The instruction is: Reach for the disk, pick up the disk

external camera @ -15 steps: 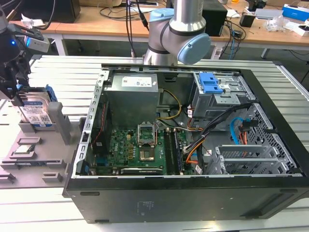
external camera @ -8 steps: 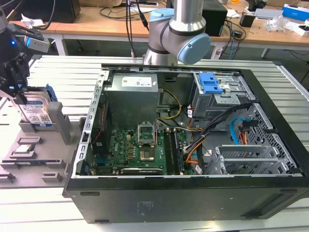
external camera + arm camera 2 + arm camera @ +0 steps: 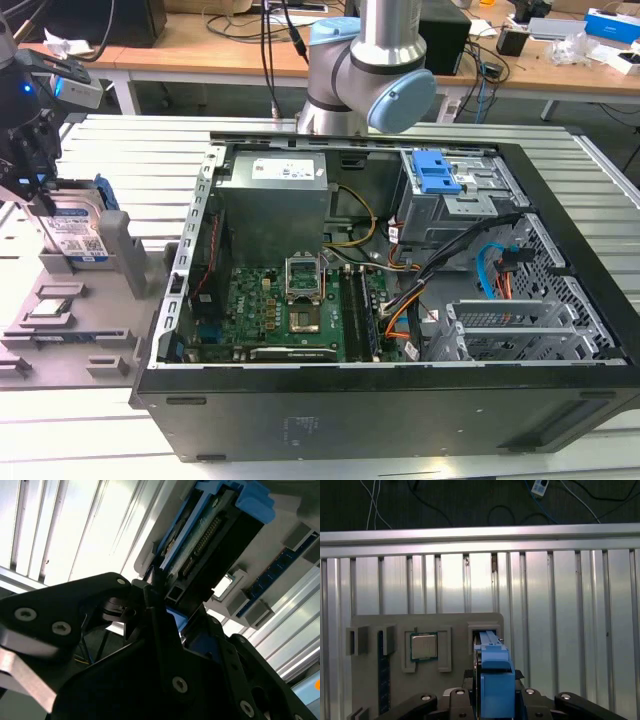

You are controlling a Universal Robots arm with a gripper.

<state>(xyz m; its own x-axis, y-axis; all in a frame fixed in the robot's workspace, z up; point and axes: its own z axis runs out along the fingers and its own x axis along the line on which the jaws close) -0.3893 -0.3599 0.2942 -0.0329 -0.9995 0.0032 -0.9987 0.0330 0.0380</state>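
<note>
The disk (image 3: 78, 232) stands on edge in a slot of the grey parts holder (image 3: 60, 345), at the exterior view's left. It is a silver drive with a white-and-blue label and a blue bracket (image 3: 494, 680). My gripper (image 3: 42, 198) comes down over the disk's top edge. In the first wrist view the black fingers (image 3: 470, 676) press against both sides of the blue bracket. In the second wrist view the disk's connector edge (image 3: 207, 537) runs away from the fingertips (image 3: 152, 597). The gripper looks shut on the disk, whose lower end is still at the holder.
A small square processor chip (image 3: 424, 646) and a blue memory stick (image 3: 383, 672) lie in the holder beside the disk. The open computer case (image 3: 400, 410) stands at the exterior view's right, with a blue-latched drive cage (image 3: 436, 172). The arm's base (image 3: 365, 70) stands behind it.
</note>
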